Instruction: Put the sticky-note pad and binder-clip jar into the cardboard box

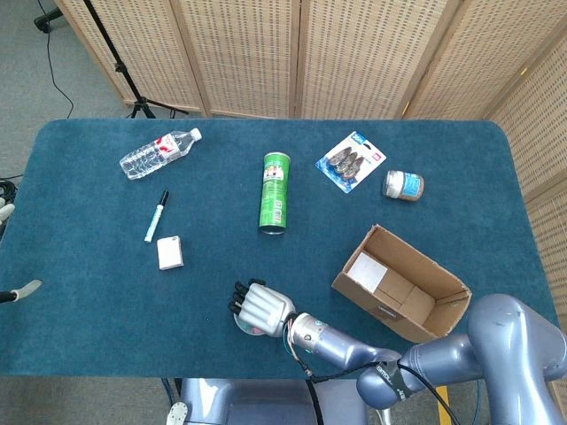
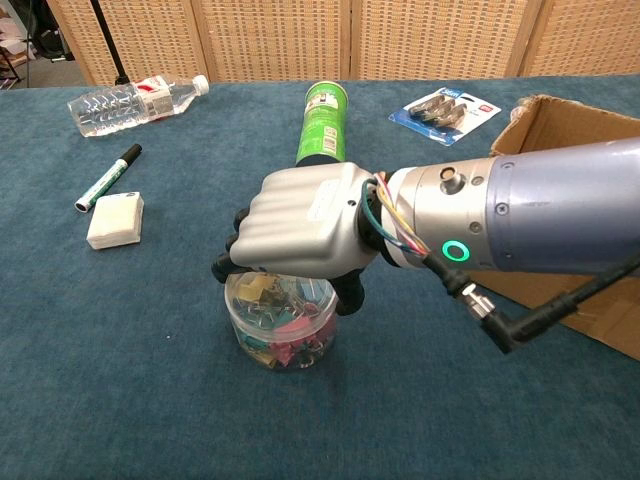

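Though hidden overhead, colourful clips (image 2: 280, 325).

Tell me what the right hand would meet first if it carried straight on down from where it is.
The binder-clip jar: the right hand sits palm-down directly over its top, fingers curling around the rim. Whether they already touch is unclear.

Wicker folding screens (image 1: 301, 53) behind blue table (image 1: 80, 292).

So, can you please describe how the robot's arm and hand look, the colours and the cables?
The right hand has a ribbed silver-grey shell on its back and black fingers. The right forearm is a thick cylinder in metallic blue-grey, with a glowing green ring light. Coloured wires cross the wrist, and a black cable runs under the forearm. The left hand is just in view at the table's far left edge.
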